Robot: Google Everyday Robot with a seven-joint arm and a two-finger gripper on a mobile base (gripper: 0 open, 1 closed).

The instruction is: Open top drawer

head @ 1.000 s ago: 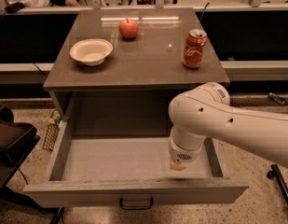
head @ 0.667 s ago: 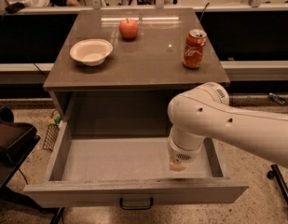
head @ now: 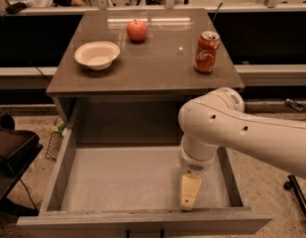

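Around the gripper [head: 190,192], hanging inside near its front wall, the top drawer [head: 142,217] stands far out. Whether the gripper is spread or closed, I cannot tell. Opening looks done; next, lift straight out.

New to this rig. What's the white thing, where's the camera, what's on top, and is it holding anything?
There is one picture from one camera. It looks down over the front of a grey cabinet; where the camera is mounted isn't on record. The big white shape on the right is the robot's single arm. Its hand, the tan part at the arm's tip, hangs down inside the top drawer, close to the front wall and right of centre. That drawer is pulled well out. On top of the cabinet sit a white bowl at the left, a red apple farther back, and an orange soda can at the right. Nothing shows in the hand.
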